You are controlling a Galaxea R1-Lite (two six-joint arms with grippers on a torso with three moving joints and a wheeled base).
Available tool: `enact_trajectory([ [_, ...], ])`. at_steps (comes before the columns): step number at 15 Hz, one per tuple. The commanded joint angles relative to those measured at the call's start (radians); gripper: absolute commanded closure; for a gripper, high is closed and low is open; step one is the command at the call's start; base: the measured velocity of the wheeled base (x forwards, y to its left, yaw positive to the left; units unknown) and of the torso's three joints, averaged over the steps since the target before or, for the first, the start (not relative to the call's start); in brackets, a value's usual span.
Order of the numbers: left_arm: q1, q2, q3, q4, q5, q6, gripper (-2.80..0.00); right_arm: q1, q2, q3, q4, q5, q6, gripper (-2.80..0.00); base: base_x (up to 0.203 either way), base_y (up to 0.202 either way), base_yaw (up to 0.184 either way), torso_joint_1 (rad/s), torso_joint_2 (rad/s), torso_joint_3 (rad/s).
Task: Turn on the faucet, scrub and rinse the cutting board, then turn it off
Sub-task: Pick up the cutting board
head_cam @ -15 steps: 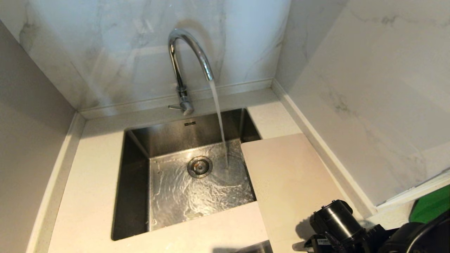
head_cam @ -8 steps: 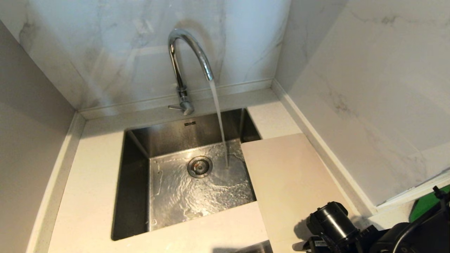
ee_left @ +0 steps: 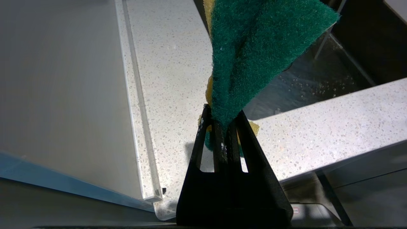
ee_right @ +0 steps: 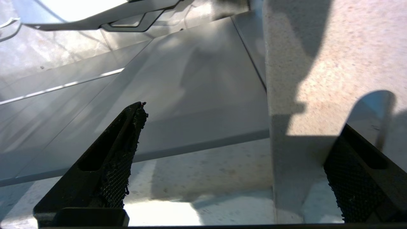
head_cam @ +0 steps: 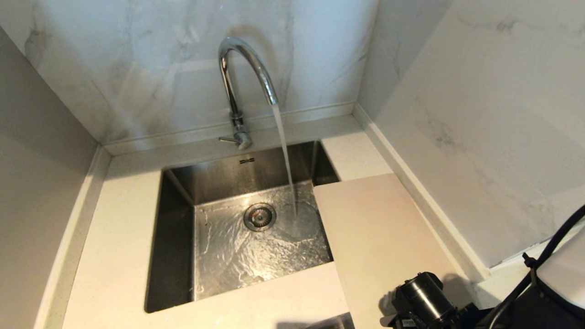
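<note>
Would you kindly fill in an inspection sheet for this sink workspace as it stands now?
Surface: pale speckled countertop around a steel sink, whose floor is wet.
Job's things: faucet running, its stream landing in the sink; cutting board flat on the counter to the right, one edge overhanging the sink.
Clutter: nothing seen.
End effectors: left end effector shut on a green-and-yellow sponge above the counter's front edge; right end effector open, at the board's near end.
Cables: black cable on the right arm.
Surroundings: marble wall panels behind and to the right.
</note>
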Motion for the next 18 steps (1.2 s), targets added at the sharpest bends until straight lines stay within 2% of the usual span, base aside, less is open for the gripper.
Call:
enact_trajectory([
  [1,0.0,0.001,0.002,-0.001,0.0,0.0,0.0,0.0,0.032,-0.001,0.0,0.001,-0.007,-2.8,0.0,0.0,0.0,0.0,0.0,0.0],
  [8,0.001,0.001,0.002,0.0,0.0,0.0,0.0,0.0,0.11,-0.011,-0.007,0.004,-0.013,-2.8,0.0,0.0,0.0,0.0,0.0,0.0],
  [11,0.0,0.001,0.002,-0.001,0.0,0.0,0.0,0.0,0.172,-0.002,-0.12,0.004,-0.013,-2.8,0.0,0.0,0.0,0.0,0.0,0.0],
  [18,0.0,0.001,0.002,-0.001,0.0,0.0,0.0,-0.001,0.194,-0.001,-0.133,0.004,-0.027,-2.8,0.0,0.0,0.0,0.0,0.0,0.0],
])
